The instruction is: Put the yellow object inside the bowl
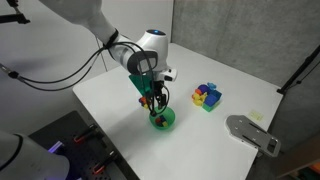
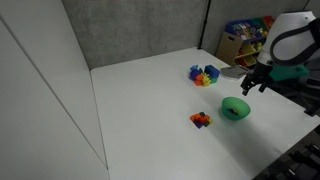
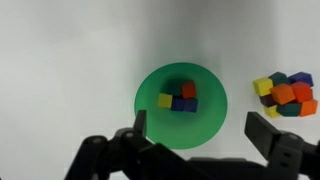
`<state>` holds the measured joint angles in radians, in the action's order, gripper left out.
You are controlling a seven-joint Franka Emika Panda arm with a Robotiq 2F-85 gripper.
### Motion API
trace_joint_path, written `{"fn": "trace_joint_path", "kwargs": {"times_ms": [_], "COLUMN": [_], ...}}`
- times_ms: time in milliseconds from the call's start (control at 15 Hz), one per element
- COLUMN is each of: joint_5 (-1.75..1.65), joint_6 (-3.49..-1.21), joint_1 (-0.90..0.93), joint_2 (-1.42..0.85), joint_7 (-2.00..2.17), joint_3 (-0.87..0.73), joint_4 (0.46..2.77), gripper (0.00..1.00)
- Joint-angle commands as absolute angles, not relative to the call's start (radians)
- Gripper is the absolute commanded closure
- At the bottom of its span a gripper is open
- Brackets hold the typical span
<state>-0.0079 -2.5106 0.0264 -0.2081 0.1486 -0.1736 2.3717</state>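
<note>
The yellow object [image 3: 165, 100] already lies inside the bowl [image 3: 210, 82], just left of centre in the wrist view, with the gripper [image 3: 197, 118] above it, jaws spread and empty, so placing looks done and the next move calls only for a straight lift away.

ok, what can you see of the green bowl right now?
The green bowl is small, round, bright green, plastic-looking, upright, mouth up on the white table. Inside, near its centre, lie four tiny cubes bunched together: the yellow object, a red cube and two dark blue cubes. The gripper hangs open directly above it; no contact visible. A cluster of coloured blocks sits apart beside it.
</note>
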Motion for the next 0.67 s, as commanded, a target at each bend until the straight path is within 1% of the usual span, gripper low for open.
{"fn": "trace_joint_path", "kwargs": {"times_ms": [0,133,333,600], "joint_5": [0.017,0.026,-0.004,-0.009], "joint_6": [-2.315,-2.203,-2.067,-2.041], "joint_1": [-0.023,-0.026,-0.016,-0.010], "joint_2": [-0.053,0.013,0.100,0.190], "joint_7": [0.014,-0.051,-0.034,-0.021], "joint_3": [-0.117,-0.100,-0.082,-0.052], "joint_4": [2.382,2.364,2.337,2.339], "gripper": [0.00,0.00,0.00,0.00]}}
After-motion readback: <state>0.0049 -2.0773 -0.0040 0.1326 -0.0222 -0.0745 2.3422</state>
